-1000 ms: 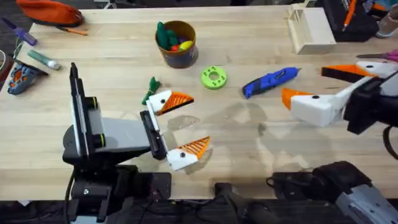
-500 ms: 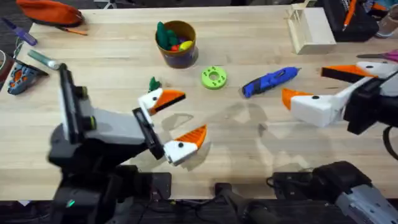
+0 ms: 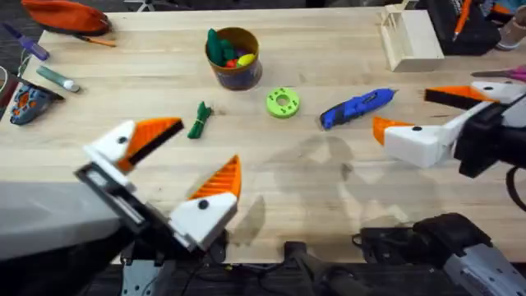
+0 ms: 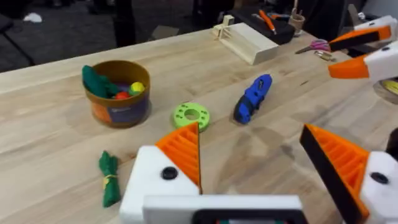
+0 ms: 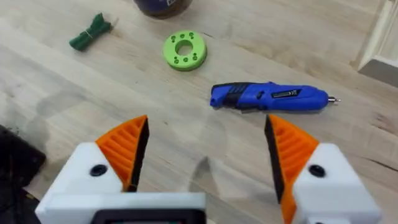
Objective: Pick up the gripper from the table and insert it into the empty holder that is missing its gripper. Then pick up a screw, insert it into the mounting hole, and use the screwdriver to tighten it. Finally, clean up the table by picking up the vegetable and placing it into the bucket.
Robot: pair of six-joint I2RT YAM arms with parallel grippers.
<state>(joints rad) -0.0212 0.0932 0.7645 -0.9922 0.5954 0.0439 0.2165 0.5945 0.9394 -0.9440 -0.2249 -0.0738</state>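
Vegetable (image 3: 199,120): lying loose on the bare wood, well apart from the bucket (image 3: 234,57) — not yet put away, so clean-up looks like the step in hand.
Left gripper (image 3: 185,160): raised over the near-left table, jaws spread wide, nothing between them — probably set to close around the slim green bundle just beyond its fingers.
Right gripper (image 3: 415,111): at the right side, jaws wide apart and empty — seemingly parked clear of the left arm's work.
Screwdriver (image 3: 357,108): flat on the table between the lime-green ring (image 3: 282,102) and the right gripper, tip pointing away from the ring, touched by neither arm.
Bucket contents: colourful toys inside, with room for more by the look of it.
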